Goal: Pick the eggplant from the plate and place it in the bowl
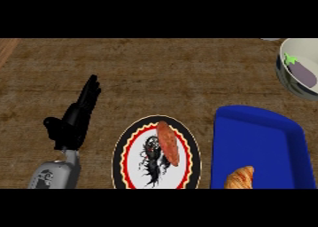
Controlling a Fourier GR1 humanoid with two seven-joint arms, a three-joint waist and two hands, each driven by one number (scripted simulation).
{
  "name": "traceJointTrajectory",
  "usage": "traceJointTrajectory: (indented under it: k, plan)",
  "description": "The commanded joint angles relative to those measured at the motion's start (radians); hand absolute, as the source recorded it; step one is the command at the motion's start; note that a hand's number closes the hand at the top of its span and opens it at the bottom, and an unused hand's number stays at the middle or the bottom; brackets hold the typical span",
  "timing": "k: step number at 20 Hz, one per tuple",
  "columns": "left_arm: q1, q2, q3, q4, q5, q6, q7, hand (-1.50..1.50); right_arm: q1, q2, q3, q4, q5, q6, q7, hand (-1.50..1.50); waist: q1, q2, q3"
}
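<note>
Purple eggplant with green stem (pixel 304 72) lies inside the pale round bowl (pixel 307 48) at two o'clock on the brown wooden counter (pixel 161 75). The black left hand (pixel 75 119) is at nine o'clock with fingers straight and close together, holding nothing. A round patterned plate (pixel 125 155) at six o'clock bears a reddish-brown oblong item (pixel 168 142). A blue rectangular tray (pixel 256 137) at four o'clock carries a golden croissant (pixel 241 177).

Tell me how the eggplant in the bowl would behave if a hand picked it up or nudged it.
The eggplant looks smooth-skinned, so it may be somewhat slippery. Its rounded, elongated body would probably roll if pushed, though the curved wall of the bowl should contain it. It looks plump, so likely stiff rather than floppy.
</note>
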Motion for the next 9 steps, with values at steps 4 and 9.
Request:
traceJointTrajectory:
  k: [4,9]
  plan:
    - [-0.039,0.009,0.015,-0.017,0.001,0.000,0.048,0.00,0.167,-0.044,-0.039,-0.002,-0.030,0.195,-0.137,-1.50,-0.006,-0.001,0.001]
    - [-0.013,-0.036,-0.028,-0.040,-0.025,0.025,0.060,0.00,0.159,-0.010,-0.028,-0.030,-0.003,0.141,-0.129,-1.50,0.003,-0.001,0.001]
